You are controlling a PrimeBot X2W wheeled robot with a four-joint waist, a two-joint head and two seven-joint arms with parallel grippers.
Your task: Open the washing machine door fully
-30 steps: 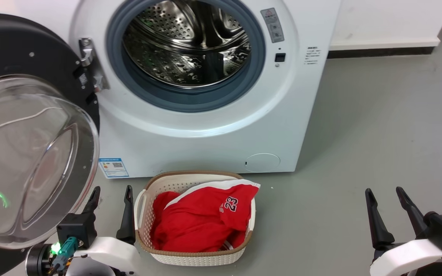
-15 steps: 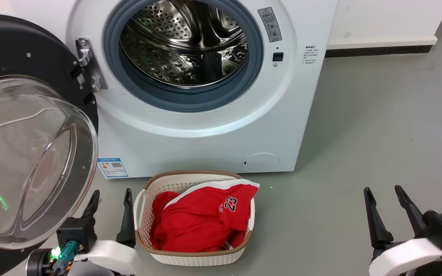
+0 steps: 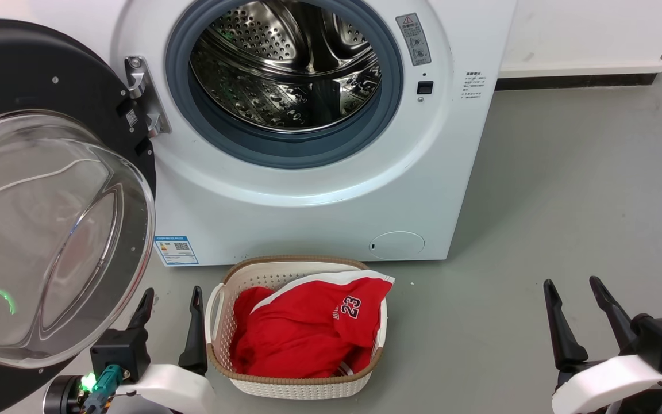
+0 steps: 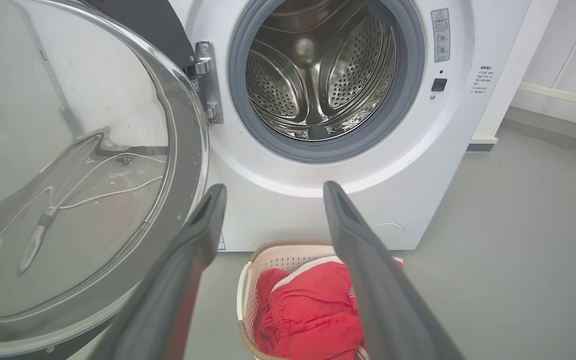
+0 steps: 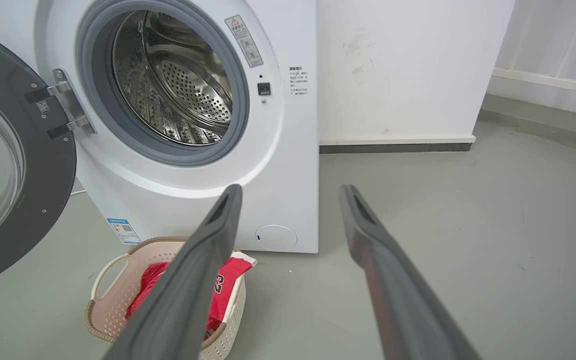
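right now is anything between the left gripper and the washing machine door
Nothing visible does. The left gripper, fingers open, sits low, close to the lower right edge of the washing machine door, with nothing seen between them. The laundry basket stands on the gripper's other side, away from the door.

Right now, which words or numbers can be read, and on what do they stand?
"23": on the red jersey in the basket.
Warning sticker beside the drum opening: too small.
Printed lines on the machine front: too small.
Blue label low on the machine: blurred.
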